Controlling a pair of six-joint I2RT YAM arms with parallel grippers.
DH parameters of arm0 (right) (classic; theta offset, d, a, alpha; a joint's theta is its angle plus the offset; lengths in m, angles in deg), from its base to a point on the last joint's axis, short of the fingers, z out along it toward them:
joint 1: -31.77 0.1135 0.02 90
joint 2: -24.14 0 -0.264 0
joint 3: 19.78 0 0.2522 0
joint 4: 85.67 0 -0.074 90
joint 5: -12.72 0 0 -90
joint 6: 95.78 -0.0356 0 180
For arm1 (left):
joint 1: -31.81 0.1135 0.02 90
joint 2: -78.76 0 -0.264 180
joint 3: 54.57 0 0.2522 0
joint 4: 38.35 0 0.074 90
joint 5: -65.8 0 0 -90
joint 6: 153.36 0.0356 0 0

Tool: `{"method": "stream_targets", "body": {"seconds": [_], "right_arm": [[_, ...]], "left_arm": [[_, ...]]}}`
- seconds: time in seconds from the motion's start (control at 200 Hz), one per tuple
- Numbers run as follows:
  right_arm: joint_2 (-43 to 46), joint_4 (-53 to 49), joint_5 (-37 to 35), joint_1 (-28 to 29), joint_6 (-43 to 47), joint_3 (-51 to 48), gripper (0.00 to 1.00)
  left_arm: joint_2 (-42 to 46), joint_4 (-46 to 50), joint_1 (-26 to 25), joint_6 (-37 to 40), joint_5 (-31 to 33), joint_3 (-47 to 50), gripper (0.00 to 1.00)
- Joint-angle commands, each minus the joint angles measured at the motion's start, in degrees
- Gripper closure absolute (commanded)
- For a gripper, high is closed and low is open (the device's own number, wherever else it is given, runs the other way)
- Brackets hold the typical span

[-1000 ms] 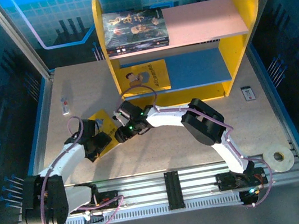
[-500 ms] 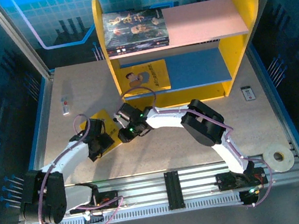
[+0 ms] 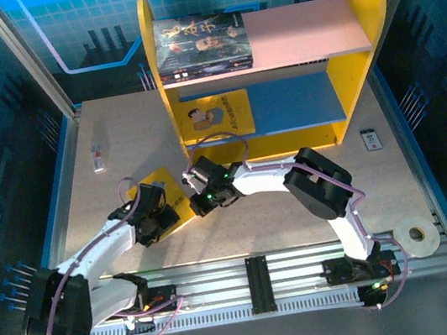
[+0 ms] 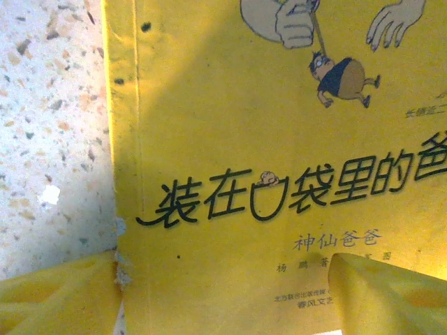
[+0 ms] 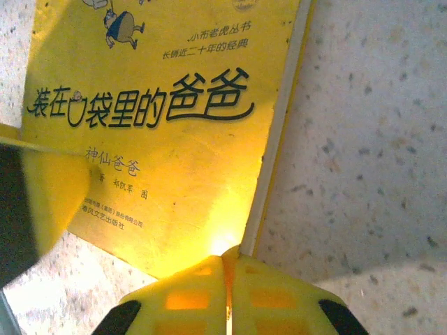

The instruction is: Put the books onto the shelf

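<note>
Desk [image 3: 115, 125] bears your yellow book [image 3: 173, 197]; your left tool [image 4: 223, 269] gapes astride its spine edge, your right tool [image 5: 227, 269] sits pressed together at the opposite edge.

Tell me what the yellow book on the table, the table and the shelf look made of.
Book: paper, matte yellow printed cover, frayed at the spine corner.
Table: speckled stone or laminate look, matte; can't tell which.
Shelf: likely painted board or plastic, with smooth, flat coloured panels.
</note>
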State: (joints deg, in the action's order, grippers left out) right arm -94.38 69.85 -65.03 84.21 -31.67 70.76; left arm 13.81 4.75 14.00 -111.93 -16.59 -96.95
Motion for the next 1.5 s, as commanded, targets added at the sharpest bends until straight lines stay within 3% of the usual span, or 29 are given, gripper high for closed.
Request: {"method": "stream_targets", "body": {"seconds": [0.0, 0.475, 0.686, 0.776, 1.081, 1.331, 1.491], "right_arm": [[2.29, -1.5, 1.55, -0.66, 1.24, -3.67, 0.94], [13.15, -1.09, 1.37, -2.12, 1.95, -18.38, 0.99], [17.49, -4.44, -1.51, -2.52, 2.59, -17.2, 0.82], [16.19, -5.38, -1.57, -3.35, 3.3, -14.27, 0.72], [8.45, -3.54, -0.2, -4.56, 3.12, -6.04, 0.57], [1.07, -0.98, 1.58, -3.79, 1.41, -1.23, 0.56], [-1.73, -0.93, 1.93, -3.77, 1.09, -0.97, 0.64]], "left_arm": [[2.97, 2.52, -0.48, -0.91, -2.2, -0.43, 0.23], [4.11, 4.69, -0.48, 0.3, -1.77, -2.47, 0.21], [1.64, 3.07, -0.48, 1.36, -3.17, -2.67, 0.21], [0.85, 2.15, -0.48, 1.71, -4.29, -2.75, 0.21], [0.02, -1.6, -0.82, 1.65, -6.16, -0.95, 0.21], [-3.46, -6.15, -1.4, 0.95, -8.01, 0.41, 0.21], [-3.72, -7.14, -2.21, 0.11, -8.06, 0.74, 0.21]]}}
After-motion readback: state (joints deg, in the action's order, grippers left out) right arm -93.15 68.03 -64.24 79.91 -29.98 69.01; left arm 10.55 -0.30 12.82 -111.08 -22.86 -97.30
